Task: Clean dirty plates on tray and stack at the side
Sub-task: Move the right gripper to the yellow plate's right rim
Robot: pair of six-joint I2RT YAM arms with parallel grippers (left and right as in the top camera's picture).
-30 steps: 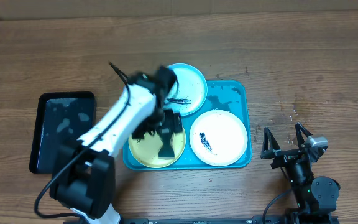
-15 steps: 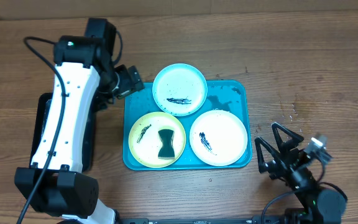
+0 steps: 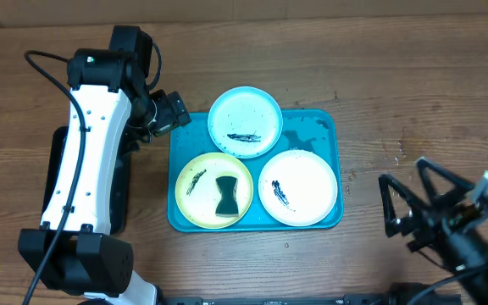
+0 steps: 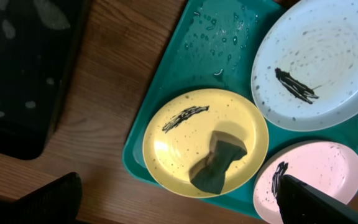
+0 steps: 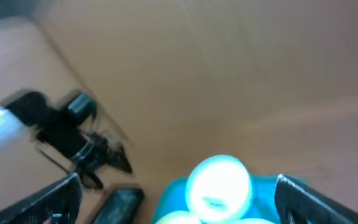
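The turquoise tray [image 3: 324, 135] holds three smeared plates: light-blue [image 3: 244, 121] at the far side, yellow-green [image 3: 195, 193] near left, white [image 3: 299, 186] near right. A dark sponge [image 3: 225, 195] lies on the yellow-green plate. My left gripper [image 3: 174, 110] is open and empty, held above the table just left of the tray's far-left corner. In the left wrist view the yellow-green plate [image 4: 185, 134], sponge [image 4: 219, 165], light-blue plate [image 4: 328, 62] and white plate [image 4: 316, 180] lie ahead of the jaws [image 4: 179, 208]. My right gripper [image 3: 401, 169] is open and empty, right of the tray.
A black tray [image 3: 66, 169], wet inside, lies left of the turquoise tray, partly under my left arm; it also shows in the left wrist view [image 4: 17, 68]. The right wrist view is blurred and shows the light-blue plate [image 5: 219, 183] and my left arm [image 5: 73, 140].
My left gripper let go of the sponge on the yellow-green plate and moved up and away to the far left. My right arm rose and shifted right.
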